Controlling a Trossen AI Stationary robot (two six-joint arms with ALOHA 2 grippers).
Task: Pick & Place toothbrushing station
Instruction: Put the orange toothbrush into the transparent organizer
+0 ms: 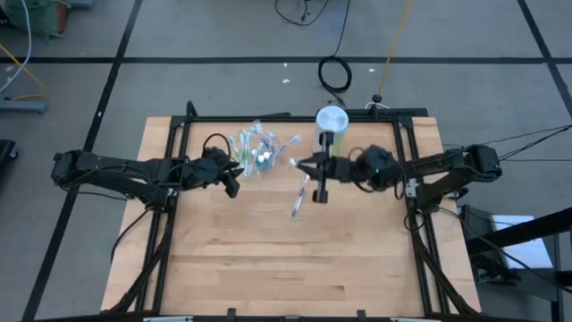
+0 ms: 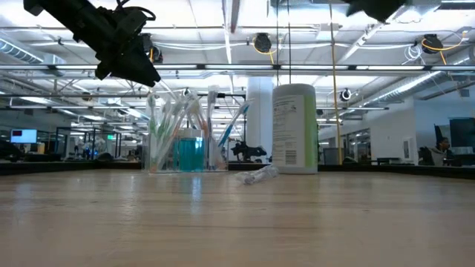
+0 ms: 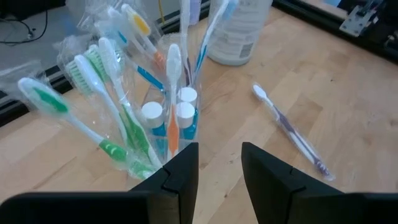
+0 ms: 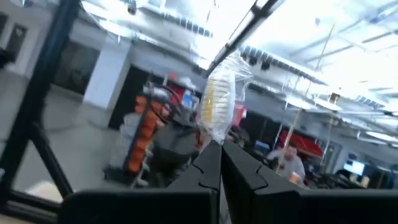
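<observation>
Left arm: reaches in low from the desk's [image 1: 268, 259] left edge toward the cup, stretched nearly flat.
Left claw [image 1: 234, 179]: just left of the cup, raised off the desk; its fingers [image 3: 184, 180] stand apart with nothing between them, aimed at the cup's base.
Right arm: comes in from the right edge, wrist turned so the claw points across the desk toward the cup.
Right claw [image 1: 319, 172]: right of the cup and in front of the canister, lifted clear of the desk; fingers pressed together, pinching a wrapped toothbrush [image 4: 219, 106] with a yellow head that sticks out past the fingertips.
Cup [image 3: 171, 130]: clear, upright on the rear half of the desk, left of the canister [image 1: 331, 121].
Cup contents: wrapped toothbrushes [image 2: 178, 119] standing head up and fanning outward, plus small teal tubes [image 3: 151, 121] with white caps.
Loose toothbrush [image 1: 300, 195]: flat on the desk right of the cup, below the right claw, long axis running roughly front to back.
</observation>
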